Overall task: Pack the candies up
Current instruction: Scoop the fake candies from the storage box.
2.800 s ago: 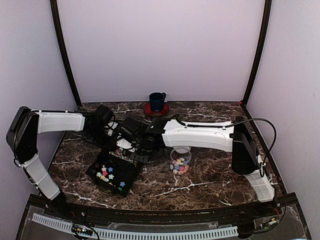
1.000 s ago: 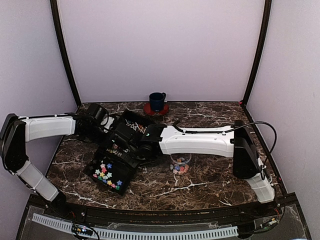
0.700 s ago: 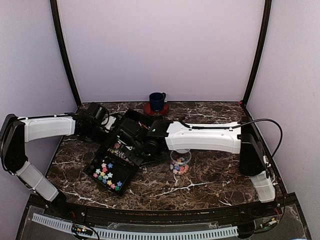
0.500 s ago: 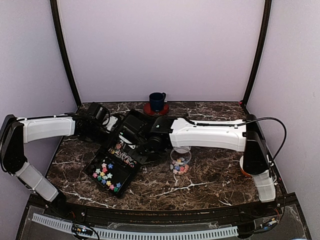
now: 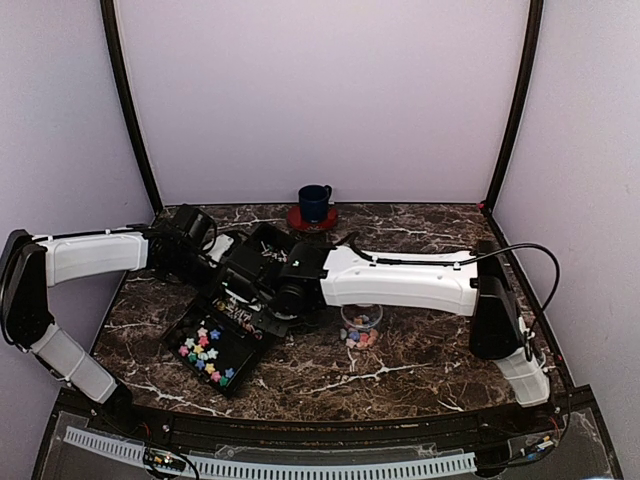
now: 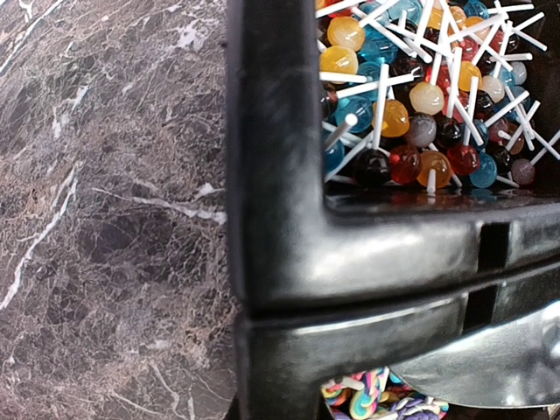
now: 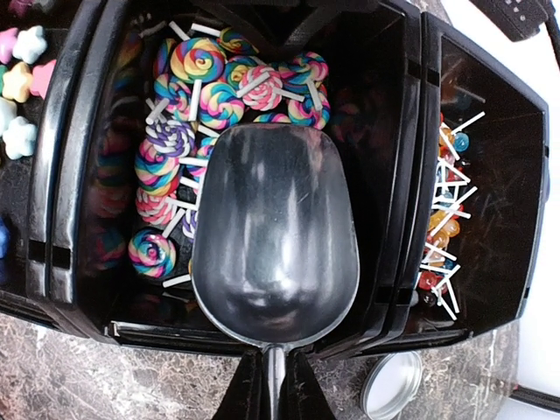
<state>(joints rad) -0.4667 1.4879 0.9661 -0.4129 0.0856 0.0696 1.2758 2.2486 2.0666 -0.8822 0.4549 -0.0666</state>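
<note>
A black compartment box (image 5: 235, 320) holds the candies: pastel stars (image 5: 203, 348) at the near end, swirl lollipops (image 7: 197, 66) in the middle, ball lollipops (image 6: 411, 96) at the far end. My right gripper (image 7: 275, 385) is shut on the handle of an empty metal scoop (image 7: 276, 236), which hovers over the swirl lollipops. My left gripper (image 5: 222, 262) is partway along the box's left side, shut on its rim (image 6: 350, 254); its fingers are hard to pick out. A clear jar (image 5: 360, 322) with some candies stands to the right of the box.
The jar's metal lid (image 7: 392, 385) lies on the marble beside the box. A blue mug (image 5: 314, 201) on a red coaster stands at the back centre. My right arm (image 5: 400, 280) stretches across just behind the jar. Purple walls enclose the table.
My right arm has swayed back and forth with the scoop above the box. The box has slid slightly to the left. Both grippers stay shut.
</note>
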